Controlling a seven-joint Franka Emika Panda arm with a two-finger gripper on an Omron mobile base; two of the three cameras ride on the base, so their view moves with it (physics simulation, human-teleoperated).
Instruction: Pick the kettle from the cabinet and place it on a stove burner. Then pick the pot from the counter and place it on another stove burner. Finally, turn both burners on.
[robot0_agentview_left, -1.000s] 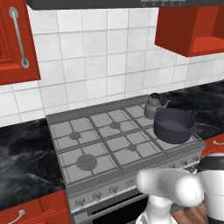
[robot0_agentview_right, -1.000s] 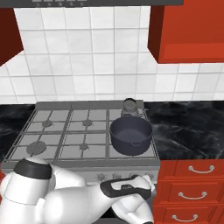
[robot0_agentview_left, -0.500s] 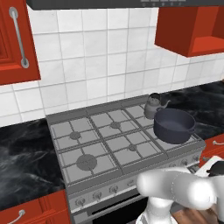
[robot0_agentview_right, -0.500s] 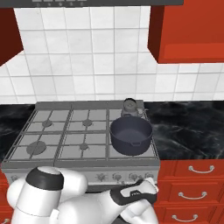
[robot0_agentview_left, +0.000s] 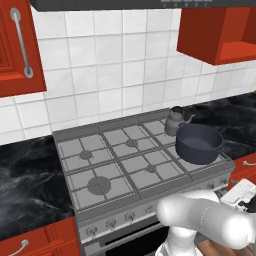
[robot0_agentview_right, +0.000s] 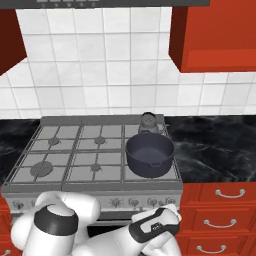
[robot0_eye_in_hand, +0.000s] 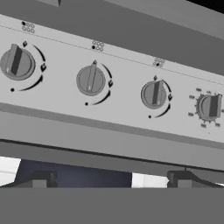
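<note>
Tool (robot0_eye_in_hand: 111, 180) wide open, empty, facing stove knobs (robot0_eye_in_hand: 90, 80); dark blue-grey pot (robot0_agentview_right: 149, 154) lidless, loop-handled.

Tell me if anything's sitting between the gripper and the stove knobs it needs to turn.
Nothing visible stands in the way. In the hand view the open gripper faces the stove's control panel directly, with the knobs in a row ahead and bare panel between. The kettle and pot sit up on the burners, clear of the panel.
</note>
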